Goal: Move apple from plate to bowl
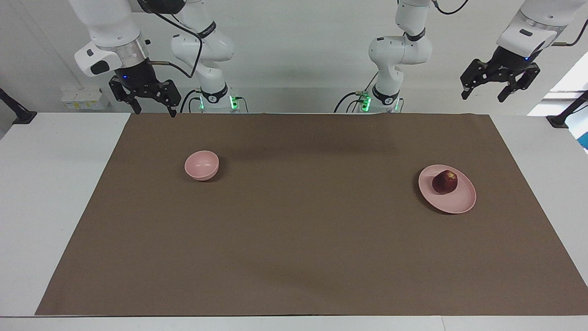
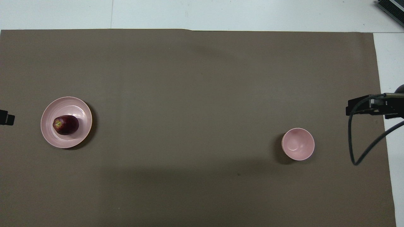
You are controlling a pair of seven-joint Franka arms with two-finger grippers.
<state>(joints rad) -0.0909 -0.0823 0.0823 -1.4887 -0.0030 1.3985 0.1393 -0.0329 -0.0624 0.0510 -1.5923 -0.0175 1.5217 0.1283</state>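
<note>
The dark red apple (image 1: pixel 444 182) lies on the flat pale pink plate (image 1: pixel 460 203) toward the left arm's end of the table. It also shows in the overhead view (image 2: pixel 66 125) on the plate (image 2: pixel 64 142). The small deep pink bowl (image 1: pixel 202 174) stands empty toward the right arm's end, seen from above too (image 2: pixel 307 140). My left gripper (image 1: pixel 484 95) hangs open and empty, high above the table's edge at its own end. My right gripper (image 1: pixel 154 109) hangs open and empty, high over the mat toward its own end. Both arms wait.
A brown mat (image 1: pixel 294 239) covers most of the white table (image 1: pixel 55 193). A black cable (image 2: pixel 356 148) loops down from the right gripper's wrist. Only a small piece of the left gripper shows in the overhead view, and more of the right gripper.
</note>
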